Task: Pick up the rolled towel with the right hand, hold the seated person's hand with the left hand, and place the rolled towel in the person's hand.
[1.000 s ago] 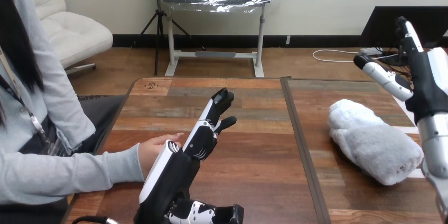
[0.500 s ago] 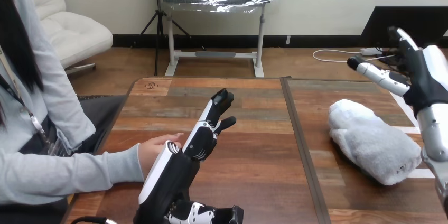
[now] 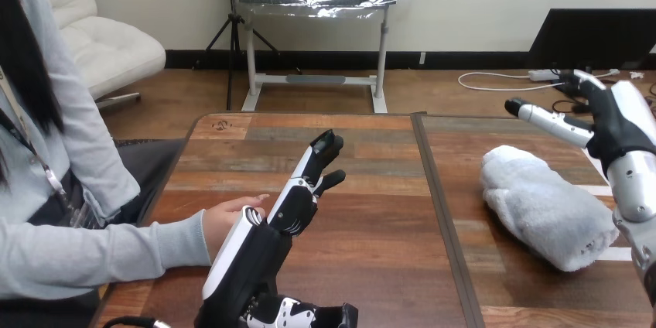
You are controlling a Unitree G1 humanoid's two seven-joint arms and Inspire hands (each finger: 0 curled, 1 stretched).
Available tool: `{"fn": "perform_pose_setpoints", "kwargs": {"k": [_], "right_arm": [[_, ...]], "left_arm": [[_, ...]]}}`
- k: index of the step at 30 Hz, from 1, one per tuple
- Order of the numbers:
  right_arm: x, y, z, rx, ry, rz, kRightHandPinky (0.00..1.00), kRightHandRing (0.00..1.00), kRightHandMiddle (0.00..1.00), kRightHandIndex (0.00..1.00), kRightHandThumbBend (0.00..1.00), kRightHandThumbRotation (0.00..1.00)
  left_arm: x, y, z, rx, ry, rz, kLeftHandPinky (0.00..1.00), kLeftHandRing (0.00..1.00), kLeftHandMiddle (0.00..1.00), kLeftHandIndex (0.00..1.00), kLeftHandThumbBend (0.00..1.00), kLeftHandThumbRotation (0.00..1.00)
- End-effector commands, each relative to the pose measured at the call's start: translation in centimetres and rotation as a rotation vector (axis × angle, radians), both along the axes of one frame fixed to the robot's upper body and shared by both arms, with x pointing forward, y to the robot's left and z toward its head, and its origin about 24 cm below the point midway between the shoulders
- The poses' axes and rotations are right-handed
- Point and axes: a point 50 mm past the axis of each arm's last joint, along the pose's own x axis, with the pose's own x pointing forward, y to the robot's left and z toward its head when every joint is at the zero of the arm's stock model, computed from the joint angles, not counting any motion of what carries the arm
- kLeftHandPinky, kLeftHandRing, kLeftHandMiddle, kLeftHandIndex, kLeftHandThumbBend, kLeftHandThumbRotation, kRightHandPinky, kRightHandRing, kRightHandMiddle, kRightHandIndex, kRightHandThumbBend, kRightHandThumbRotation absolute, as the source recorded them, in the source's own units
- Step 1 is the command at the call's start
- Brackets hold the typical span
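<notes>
Though just beside person's hand (image 3: 229, 216), left hand (image 3: 297, 198) straight-fingered, empty; right hand (image 3: 619, 116) likewise wide, rolled towel (image 3: 545, 208) below, untouched.

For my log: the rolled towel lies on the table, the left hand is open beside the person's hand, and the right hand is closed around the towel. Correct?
One part is wrong. The head view shows the right hand open, up beyond the rolled towel, its fingers not around it. The towel does lie on the table, and the left hand is open beside the person's hand.
</notes>
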Motion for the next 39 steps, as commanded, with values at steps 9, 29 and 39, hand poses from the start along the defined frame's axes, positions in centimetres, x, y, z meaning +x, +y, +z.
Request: {"fn": "perform_pose_setpoints", "kwargs": {"k": [9,29,39], "right_arm": [[1.5,-0.6,2.7,-0.054,0.048,-0.031,0.56,0.70,0.74,0.91,1.00,0.66],[0.8,-0.6,0.8,-0.153,0.214,-0.019,0.64,0.76,0.80,0.92,0.99,0.69],[0.3,-0.3,-0.6,-0.226,0.306,0.005,0.54,0.68,0.72,0.91,0.97,0.69]], "left_arm": [[0.5,-0.1,1.3,-0.020,-0.086,0.010,0.88,0.98,1.00,1.00,1.00,0.63],[0.4,-0.1,1.5,-0.024,-0.097,-0.004,0.91,0.99,1.00,1.00,1.00,0.62],[0.2,-0.1,1.7,-0.015,-0.120,0.012,0.89,0.98,1.00,1.00,1.00,0.64]]}}
